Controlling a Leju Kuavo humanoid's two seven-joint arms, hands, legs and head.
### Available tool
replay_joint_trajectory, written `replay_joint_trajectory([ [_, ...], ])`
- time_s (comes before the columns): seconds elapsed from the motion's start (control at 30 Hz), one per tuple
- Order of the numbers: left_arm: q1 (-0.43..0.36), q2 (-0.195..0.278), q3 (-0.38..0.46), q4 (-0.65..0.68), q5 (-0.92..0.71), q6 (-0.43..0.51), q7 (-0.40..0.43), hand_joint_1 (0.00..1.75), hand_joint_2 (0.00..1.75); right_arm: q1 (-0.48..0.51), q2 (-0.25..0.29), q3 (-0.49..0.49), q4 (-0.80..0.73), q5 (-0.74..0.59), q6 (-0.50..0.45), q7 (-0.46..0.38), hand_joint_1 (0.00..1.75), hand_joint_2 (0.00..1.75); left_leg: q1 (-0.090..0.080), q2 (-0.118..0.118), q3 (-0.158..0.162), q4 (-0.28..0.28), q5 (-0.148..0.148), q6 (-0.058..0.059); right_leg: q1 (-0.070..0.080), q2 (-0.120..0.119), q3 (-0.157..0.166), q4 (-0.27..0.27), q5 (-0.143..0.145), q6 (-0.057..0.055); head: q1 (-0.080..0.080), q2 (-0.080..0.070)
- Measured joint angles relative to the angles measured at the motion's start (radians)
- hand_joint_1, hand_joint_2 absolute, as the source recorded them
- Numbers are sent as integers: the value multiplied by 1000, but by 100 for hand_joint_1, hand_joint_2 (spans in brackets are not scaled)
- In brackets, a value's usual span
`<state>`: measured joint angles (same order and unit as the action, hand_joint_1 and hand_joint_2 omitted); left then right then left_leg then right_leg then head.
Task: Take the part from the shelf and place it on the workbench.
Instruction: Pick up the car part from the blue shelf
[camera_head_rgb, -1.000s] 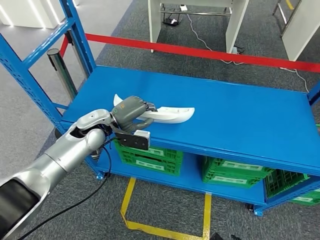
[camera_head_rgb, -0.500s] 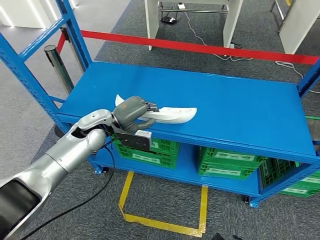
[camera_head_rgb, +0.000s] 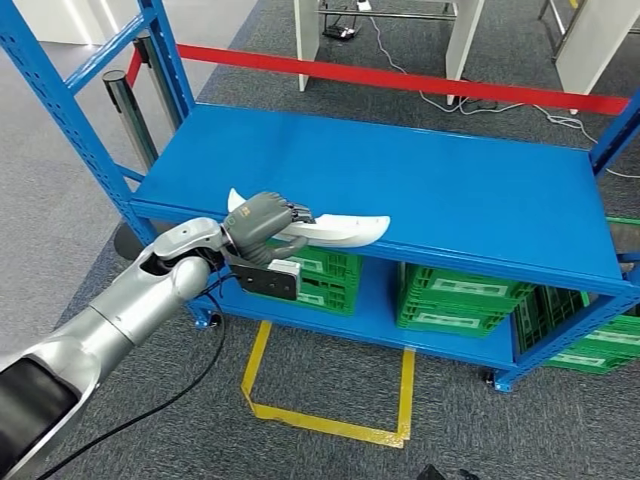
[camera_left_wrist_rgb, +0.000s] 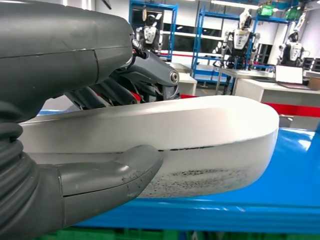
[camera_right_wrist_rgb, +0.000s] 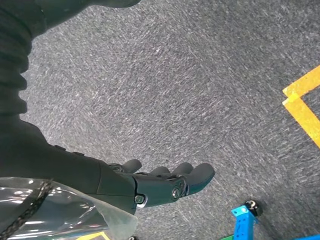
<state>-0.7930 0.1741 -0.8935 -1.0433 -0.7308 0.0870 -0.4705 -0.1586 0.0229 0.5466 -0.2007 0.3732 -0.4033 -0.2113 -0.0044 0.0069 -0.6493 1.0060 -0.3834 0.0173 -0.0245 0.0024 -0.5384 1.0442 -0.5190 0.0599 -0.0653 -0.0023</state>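
Left hand wraps around long white part, thumb under, fingers over. Part sits at near left edge of blue shelf, long way running left to right. Right hand hangs by floor, fingers apart, holding nothing.

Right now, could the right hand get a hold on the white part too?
Probably not. The right hand hangs open over the grey floor, well below the shelf, while the left hand grips the white part above the shelf's front edge.
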Motion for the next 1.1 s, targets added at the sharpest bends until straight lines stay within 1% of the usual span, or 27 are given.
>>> replay_joint_trajectory([
  [0.07,0,0,1,0,1,0,0,175,175,0,0,-2,-1,0,0,0,0,175,-2,-1,-10,7,12,-10,4,2,13,-26,-10,-15,-2,0],
  [0.1,0,1,0,0,2,0,0,175,175,1,0,-3,-1,0,0,0,0,175,-1,-1,-13,9,15,-14,3,0,6,-25,-5,-26,-2,0],
  [0.13,1,2,0,0,3,0,0,175,175,1,0,-4,-1,1,0,0,0,175,0,-2,-19,15,6,-20,3,-1,0,-25,0,-37,-2,0],
  [0.17,1,4,0,0,4,0,-1,175,175,2,0,-5,-1,1,1,0,0,175,2,-2,-28,37,-19,-25,1,-3,-8,-26,8,-49,-4,0],
  [0.2,1,5,0,0,6,0,-2,175,175,1,0,-6,-2,2,1,0,0,175,4,-3,-43,79,-59,-31,0,-4,-17,-26,17,-58,-5,0],
  [0.27,3,6,0,0,11,-1,-3,175,175,1,0,-7,-2,4,1,1,0,175,7,-3,-79,207,-148,-39,1,-5,-38,-25,36,-65,-7,0],
  [0.3,5,7,0,0,13,-1,-3,175,175,2,0,-8,-2,4,1,1,0,175,9,-3,-89,264,-174,-41,2,-5,-49,-24,46,-66,-7,0],
  [0.33,7,7,0,0,13,-2,-3,175,175,3,0,-8,-2,4,1,1,0,175,9,-3,-86,291,-180,-41,3,-4,-61,-23,54,-65,-7,0],
  [0.37,9,8,0,0,14,-2,-3,175,175,4,0,-8,-2,5,1,1,0,175,10,-3,-63,279,-170,-38,4,-4,-72,-23,63,-64,-7,0],
  [0.4,9,8,0,0,14,-3,-3,175,175,4,0,-8,-2,6,1,1,0,175,9,-3,-24,231,-148,-34,5,-3,-81,-22,70,-61,-7,0],
  [0.47,6,7,1,0,16,-3,-4,175,175,3,0,-8,-3,8,1,1,0,175,5,-4,73,87,-119,-21,6,-4,-94,-22,82,-54,-7,0],
  [0.5,4,7,1,0,16,-3,-5,175,175,3,1,-8,-3,10,1,1,0,175,2,-4,106,34,-115,-16,5,-4,-97,-23,88,-48,-7,0],
  [0.53,3,6,1,-1,16,-3,-6,175,175,2,1,-8,-4,13,0,1,0,175,-2,-4,122,5,-116,-13,4,-5,-99,-24,94,-41,-7,0],
  [0.6,2,6,1,-1,16,-1,-10,175,175,2,1,-8,-4,16,0,2,0,175,-6,-4,122,-8,-110,-6,1,-6,-101,-29,105,-27,-9,0],
  [0.63,1,6,1,-1,16,0,-13,175,175,2,1,-9,-4,16,0,2,0,175,-5,-3,120,-15,-103,-1,1,-5,-106,-26,103,-21,-9,0],
  [0.67,0,6,1,-1,14,1,-16,175,175,3,0,-8,-4,17,1,2,0,175,-2,-2,117,-21,-94,6,1,-5,-115,-12,88,-17,-7,0],
  [0.7,-1,5,1,-1,13,3,-18,175,175,3,0,-8,-4,17,1,2,0,175,0,-1,112,-27,-83,13,2,-4,-132,23,59,-14,-6,0],
  [0.77,-1,4,0,-1,10,5,-24,175,175,2,0,-8,-4,18,1,2,0,175,-1,0,95,-29,-68,21,2,-4,-178,146,-20,-10,-4,0],
  [0.8,1,3,0,-1,9,6,-26,175,175,2,0,-9,-4,20,1,3,0,175,-2,-1,87,-28,-63,21,2,-4,-197,206,-48,-7,-4,0],
  [0.83,4,3,-1,0,8,6,-29,175,175,3,0,-9,-4,22,1,4,0,175,-2,-1,79,-27,-57,21,2,-4,-202,239,-58,-6,-5,0],
  [0.87,6,4,-1,0,7,6,-31,175,175,3,0,-9,-4,24,1,4,0,175,-3,-1,72,-25,-53,19,2,-4,-190,236,-50,-5,-4,0],
  [0.9,8,4,-1,0,6,6,-32,175,175,3,0,-9,-4,25,1,4,0,175,-3,-1,66,-22,-50,17,2,-4,-157,192,-27,-6,-5,0],
  [0.93,8,5,-1,0,6,6,-33,175,175,3,0,-9,-4,27,0,4,0,175,-2,0,61,-18,-48,15,2,-4,-111,120,-2,-7,-4,0],
  [1.0,6,5,-1,0,6,7,-33,175,175,2,0,-9,-4,29,0,4,0,175,-5,0,52,-11,-45,8,4,-4,-30,-1,24,-15,-5,0],
  [1.03,5,6,-1,0,6,7,-33,175,175,2,0,-9,-4,30,0,4,0,175,-6,0,48,-8,-43,3,5,-3,-12,-30,24,-19,-5,0],
  [1.07,5,6,-1,0,6,8,-33,175,175,2,0,-9,-4,32,0,3,0,175,-8,0,45,-5,-42,3,5,-3,-8,-38,22,-23,-6,0],
  [1.1,5,7,-1,0,6,8,-34,175,175,3,0,-9,-4,33,0,3,0,175,-9,-1,43,-4,-40,9,5,-3,-11,-40,24,-26,-7,0],
])
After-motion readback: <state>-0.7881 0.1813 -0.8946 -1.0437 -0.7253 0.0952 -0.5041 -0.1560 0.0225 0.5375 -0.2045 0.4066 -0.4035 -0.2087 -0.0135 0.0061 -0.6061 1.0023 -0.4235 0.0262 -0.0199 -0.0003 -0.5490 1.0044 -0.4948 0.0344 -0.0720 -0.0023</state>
